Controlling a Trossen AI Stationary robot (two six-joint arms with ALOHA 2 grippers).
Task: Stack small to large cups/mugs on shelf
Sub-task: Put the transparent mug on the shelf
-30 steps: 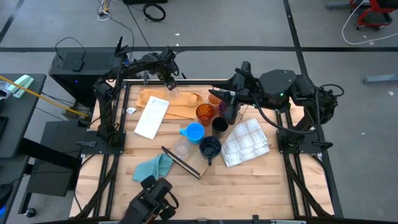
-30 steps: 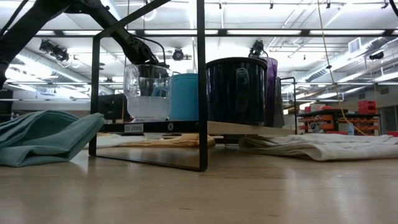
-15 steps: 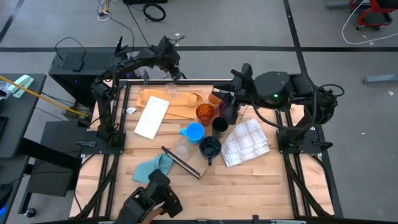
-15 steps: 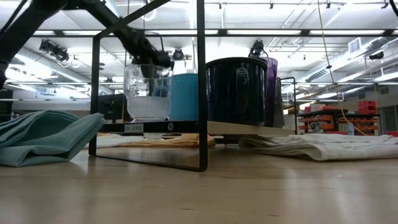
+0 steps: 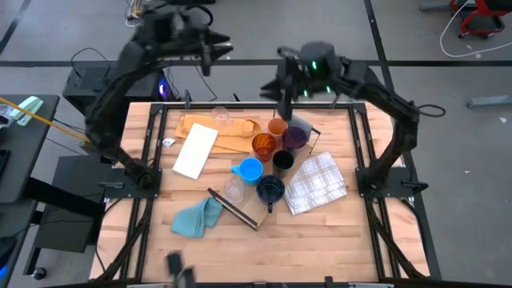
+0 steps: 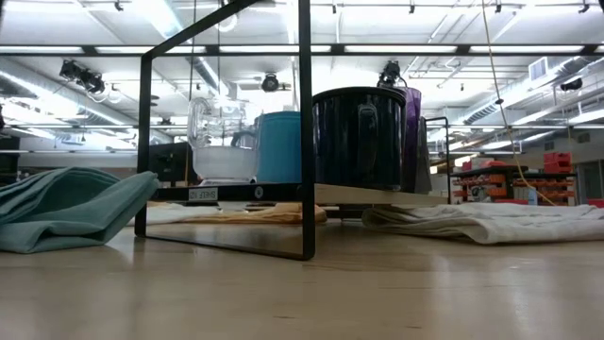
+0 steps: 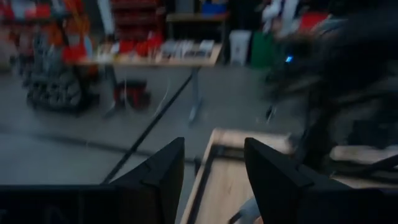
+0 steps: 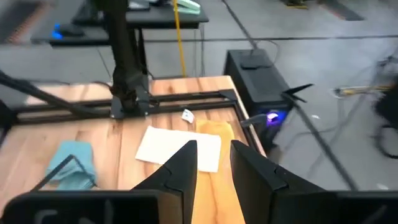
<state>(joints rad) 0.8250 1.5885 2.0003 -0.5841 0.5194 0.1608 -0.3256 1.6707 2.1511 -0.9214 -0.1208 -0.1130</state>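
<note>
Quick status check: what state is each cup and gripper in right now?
Left gripper: jaws open, empty, raised.
Right gripper: jaws mostly closed, empty, raised.
Amber translucent cup: upright, unstacked.
Purple tumbler: upright, unstacked.
Light blue mug: upright, empty.
Dark glazed mug: upright, empty.
Teal cloth: crumpled.

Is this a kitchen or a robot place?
Probably a robot lab or workshop, not a kitchen. Cups sit on a shelf over a wooden table between two robot arms, cables trail across a grey floor, and long ceiling lights hang over work benches.
</note>
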